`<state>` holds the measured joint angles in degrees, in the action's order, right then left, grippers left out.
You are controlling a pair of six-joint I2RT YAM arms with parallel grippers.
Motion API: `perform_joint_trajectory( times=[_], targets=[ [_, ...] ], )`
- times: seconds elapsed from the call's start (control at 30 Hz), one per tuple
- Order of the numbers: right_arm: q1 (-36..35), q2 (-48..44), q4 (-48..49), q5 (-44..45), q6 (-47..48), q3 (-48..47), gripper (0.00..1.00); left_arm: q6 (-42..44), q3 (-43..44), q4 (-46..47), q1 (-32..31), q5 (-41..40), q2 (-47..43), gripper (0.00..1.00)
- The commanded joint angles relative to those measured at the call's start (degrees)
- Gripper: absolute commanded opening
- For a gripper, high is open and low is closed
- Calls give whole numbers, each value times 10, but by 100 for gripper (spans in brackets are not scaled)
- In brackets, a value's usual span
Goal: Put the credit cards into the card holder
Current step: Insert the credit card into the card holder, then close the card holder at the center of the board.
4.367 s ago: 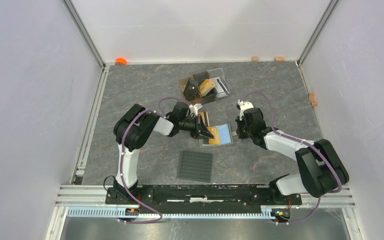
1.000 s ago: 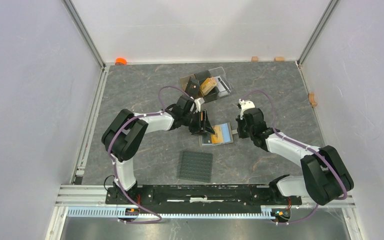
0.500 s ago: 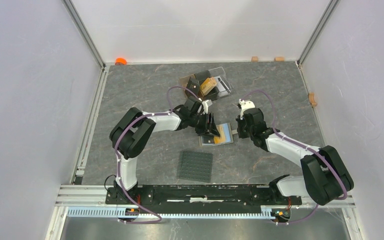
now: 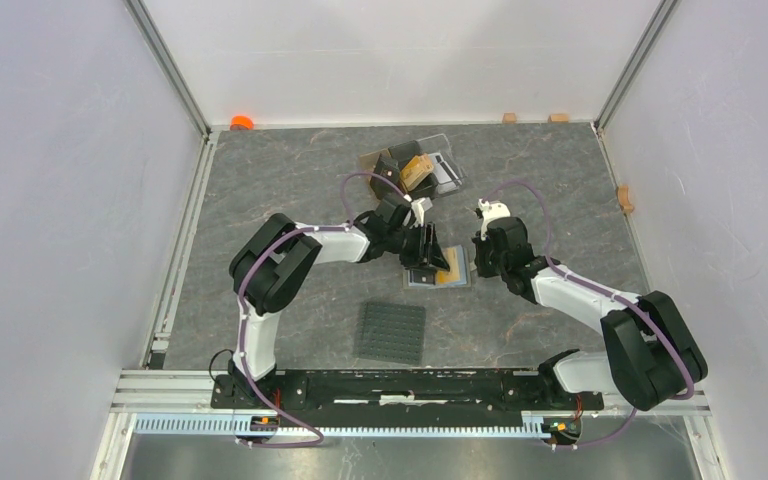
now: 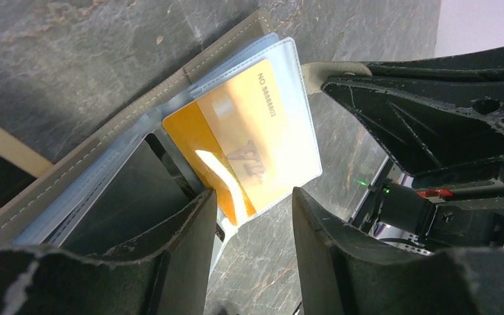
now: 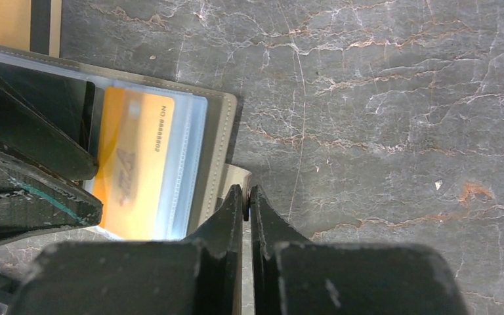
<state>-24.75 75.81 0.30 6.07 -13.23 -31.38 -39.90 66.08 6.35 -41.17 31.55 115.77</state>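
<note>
The olive-taupe card holder (image 4: 457, 270) lies open mid-table. A gold-orange credit card (image 5: 243, 134) sits partly inside its clear pocket, its near end sticking out. Beside it a black card (image 6: 46, 98) shows through another pocket. My left gripper (image 5: 254, 220) hovers open over the holder's left half; the gold card's near end is just beside the left finger (image 5: 184, 256), with nothing pinched. My right gripper (image 6: 246, 200) is shut on the holder's snap tab (image 6: 238, 176) at its right edge. A second gold-orange card with a black stripe (image 6: 13, 26) lies on the table past the holder.
A clear stand (image 4: 418, 170) with dark and tan items stands at the back centre. A dark grey studded mat (image 4: 392, 332) lies near the front. An orange object (image 4: 242, 122) and small wooden blocks (image 4: 509, 117) sit along the back wall, and another block (image 4: 625, 197) at the right wall.
My left gripper has slid to the right, further over the open holder, and now covers more of it. The right gripper has stayed shut on the tab.
</note>
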Motion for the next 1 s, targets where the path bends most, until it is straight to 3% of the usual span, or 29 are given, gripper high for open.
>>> perform_joint_trajectory(
  times=[0.0, 0.6, 0.8, 0.97],
  targets=[
    [0, -1, 11, 4, -3, 3, 0, -29, 15, 46, -13, -14, 21, 54],
    [-1, -17, -1, 23, -5, 1, 0, -83, 12, 191, -30, 25, 20, 54],
    [1, -60, -61, 70, 4, -19, 0, -61, -32, 169, -29, 15, -59, 58],
    [0, -104, -110, 90, 18, -48, 0, -13, -84, 76, -25, -31, -153, 62]
  ],
)
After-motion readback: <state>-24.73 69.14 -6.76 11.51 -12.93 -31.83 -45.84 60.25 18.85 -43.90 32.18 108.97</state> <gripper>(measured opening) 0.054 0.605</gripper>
